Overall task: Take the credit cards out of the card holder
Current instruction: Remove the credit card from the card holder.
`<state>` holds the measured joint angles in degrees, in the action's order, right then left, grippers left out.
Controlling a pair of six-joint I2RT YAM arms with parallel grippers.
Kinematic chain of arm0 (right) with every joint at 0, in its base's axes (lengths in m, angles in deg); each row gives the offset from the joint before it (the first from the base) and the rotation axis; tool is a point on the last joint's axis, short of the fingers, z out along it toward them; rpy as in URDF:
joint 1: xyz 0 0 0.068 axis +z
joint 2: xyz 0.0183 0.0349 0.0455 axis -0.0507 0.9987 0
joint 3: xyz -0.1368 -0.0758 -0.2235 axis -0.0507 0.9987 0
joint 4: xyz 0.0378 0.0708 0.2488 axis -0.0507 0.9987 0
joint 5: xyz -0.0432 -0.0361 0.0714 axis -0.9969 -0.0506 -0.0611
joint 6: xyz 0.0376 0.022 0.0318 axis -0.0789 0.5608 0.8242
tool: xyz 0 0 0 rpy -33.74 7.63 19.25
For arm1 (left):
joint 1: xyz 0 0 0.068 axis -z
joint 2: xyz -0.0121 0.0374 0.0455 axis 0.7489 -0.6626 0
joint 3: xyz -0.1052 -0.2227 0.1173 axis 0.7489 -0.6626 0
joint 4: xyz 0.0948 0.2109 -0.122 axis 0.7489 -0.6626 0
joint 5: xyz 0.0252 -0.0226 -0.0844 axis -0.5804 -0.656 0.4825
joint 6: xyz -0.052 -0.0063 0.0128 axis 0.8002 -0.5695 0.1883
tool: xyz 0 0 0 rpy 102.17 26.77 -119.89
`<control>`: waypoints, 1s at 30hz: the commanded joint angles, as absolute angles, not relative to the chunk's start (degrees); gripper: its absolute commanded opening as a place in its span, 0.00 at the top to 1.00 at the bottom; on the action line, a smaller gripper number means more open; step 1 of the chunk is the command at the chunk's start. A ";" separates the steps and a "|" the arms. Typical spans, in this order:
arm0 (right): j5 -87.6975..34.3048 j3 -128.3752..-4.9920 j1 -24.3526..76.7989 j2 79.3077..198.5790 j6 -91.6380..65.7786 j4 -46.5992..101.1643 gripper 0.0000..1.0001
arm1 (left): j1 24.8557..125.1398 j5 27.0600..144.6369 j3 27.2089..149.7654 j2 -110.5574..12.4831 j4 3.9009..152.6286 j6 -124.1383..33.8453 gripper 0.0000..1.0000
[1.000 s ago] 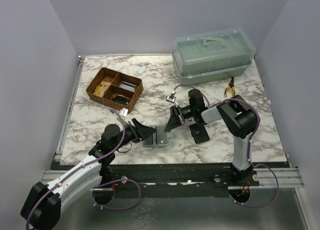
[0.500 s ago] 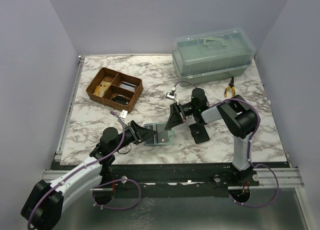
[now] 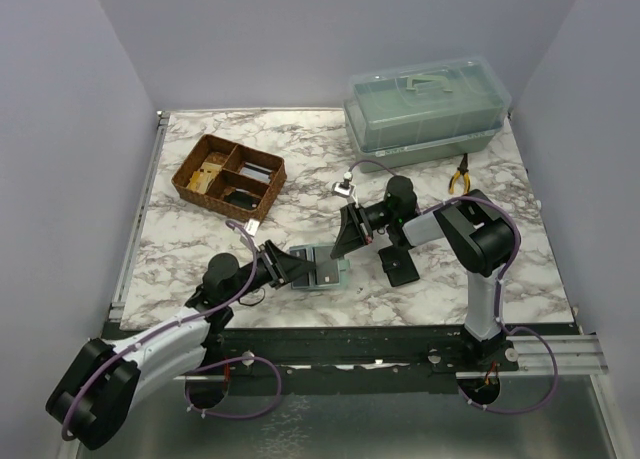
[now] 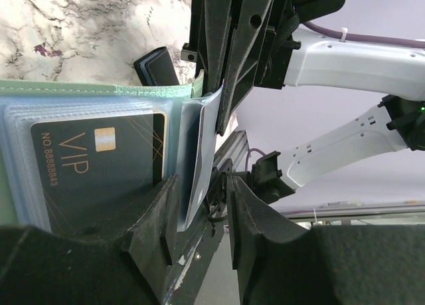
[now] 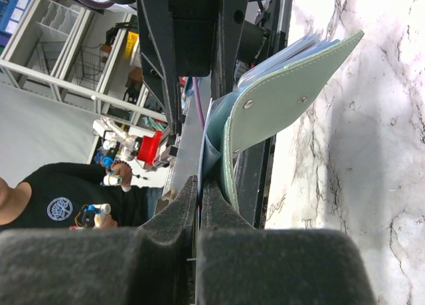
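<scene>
The sage-green card holder (image 3: pixel 322 269) is held open in the air between both arms, one green flap (image 5: pixel 292 105) lifted. My right gripper (image 3: pixel 345 244) is shut (image 5: pixel 200 182) on the top edge of a thin pale blue sleeve (image 5: pixel 216 152) of the holder and holds it upright. My left gripper (image 3: pixel 293 267) straddles that sleeve's (image 4: pixel 207 129) lower edge. Its jaws (image 4: pixel 203 180) stand apart: the sleeve leans on the left finger, with a gap to the right one. A black credit card with gold VIP lettering (image 4: pixel 99 172) sits in a clear pocket under the green edge (image 4: pixel 99 91).
A black snap wallet (image 3: pixel 400 266) lies just right of the holder, also in the left wrist view (image 4: pixel 156 64). A wicker basket (image 3: pixel 228 177) with compartments stands at the back left. A lidded clear plastic box (image 3: pixel 425 109) is at the back right, with pliers (image 3: pixel 460 174) beside it.
My left jaws have narrowed around the sleeve's edge. The left arm has edged slightly toward the middle. The right gripper and the lifted sleeve have risen a little.
</scene>
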<state>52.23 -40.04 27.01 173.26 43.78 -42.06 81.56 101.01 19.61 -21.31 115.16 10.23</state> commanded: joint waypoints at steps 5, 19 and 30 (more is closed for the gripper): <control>54.17 -39.60 26.80 173.59 46.69 -48.19 1.00 | 81.28 105.29 20.18 -25.62 123.16 11.34 0.64; 54.39 -39.91 26.80 174.25 47.15 -47.84 1.00 | 81.27 107.76 21.67 -32.93 131.41 12.78 0.70; 54.53 -39.86 26.80 173.96 47.23 -48.01 1.00 | 81.24 109.34 23.66 -37.24 133.15 12.03 0.84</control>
<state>53.45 -40.04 26.96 173.39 46.95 -45.30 81.49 107.19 21.68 -35.58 129.68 12.70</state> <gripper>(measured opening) 0.008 0.236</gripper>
